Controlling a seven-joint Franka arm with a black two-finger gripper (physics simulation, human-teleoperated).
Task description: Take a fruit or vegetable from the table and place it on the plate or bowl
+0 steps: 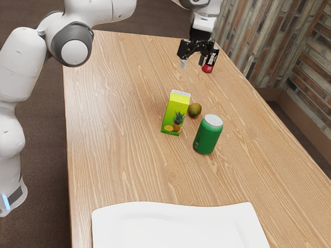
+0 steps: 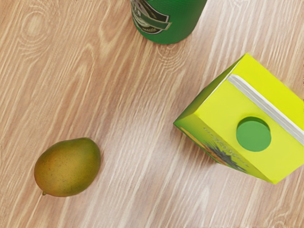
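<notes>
The mango lies on the table, well below my fingers, which hang open and hold nothing. A carton stands just beside the mango, with a can near both. The plate sits far from my fingers, beyond them all.

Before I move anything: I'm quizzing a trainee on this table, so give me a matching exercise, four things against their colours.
Things: 1 mango; 2 pineapple juice carton; 3 can; 4 plate.
Colours: a white; b dark green; c yellow with a green cap; d olive and orange-brown.
Pairs: 1-d; 2-c; 3-b; 4-a.
</notes>
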